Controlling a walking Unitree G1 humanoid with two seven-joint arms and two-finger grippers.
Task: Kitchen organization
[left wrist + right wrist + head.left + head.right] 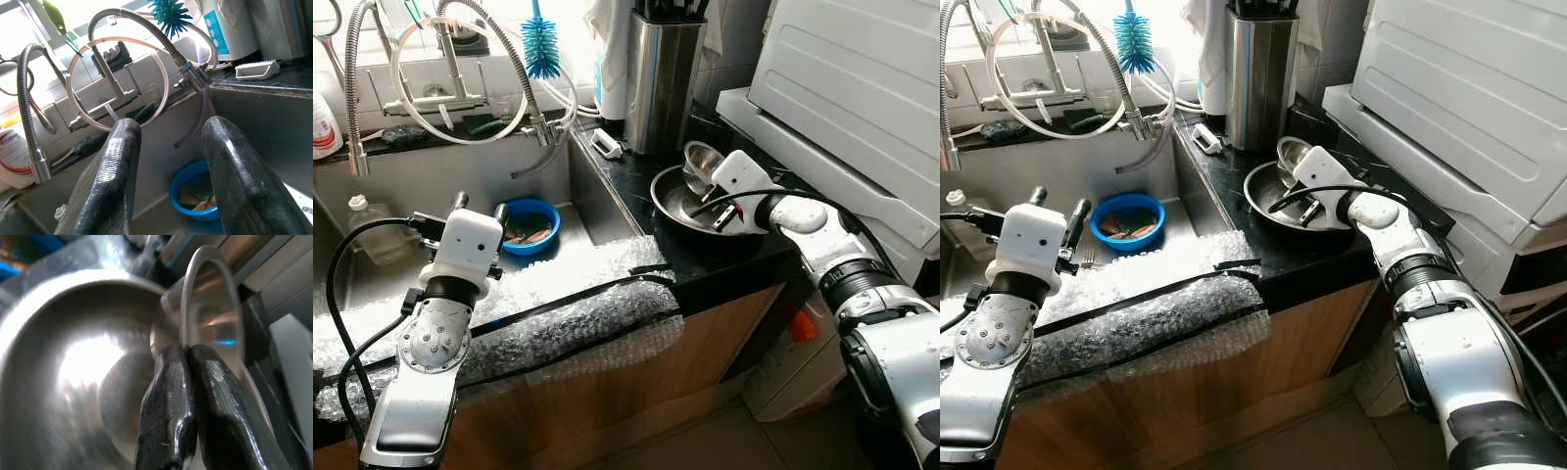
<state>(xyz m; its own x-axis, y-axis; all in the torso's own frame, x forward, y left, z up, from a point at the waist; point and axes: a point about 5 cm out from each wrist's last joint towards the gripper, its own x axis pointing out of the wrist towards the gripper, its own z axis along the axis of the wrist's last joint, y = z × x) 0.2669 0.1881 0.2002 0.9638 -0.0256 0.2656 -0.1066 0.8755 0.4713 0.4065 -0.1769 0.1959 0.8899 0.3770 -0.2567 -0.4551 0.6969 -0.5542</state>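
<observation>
A small steel bowl (pixel 215 298) is tipped on its side, and my right gripper (pixel 186 350) is shut on its rim. It is held just over a wide steel bowl (pixel 674 206) that rests on the black counter (pixel 724 259) to the right of the sink. My left gripper (pixel 480 204) hovers open over the sink (pixel 460 176) with nothing between its fingers (pixel 117 161). Just beyond it, a blue bowl (pixel 530 223) with scraps inside sits on the sink floor.
A steel knife block (pixel 658 73) stands behind the bowls. A white appliance (pixel 862 88) fills the right side. Flexible faucet hoses (pixel 499 44) and a blue brush (pixel 540 44) hang over the sink. Bubble wrap (pixel 558 294) covers the sink's front edge. A plastic bottle (pixel 372 230) stands in the sink.
</observation>
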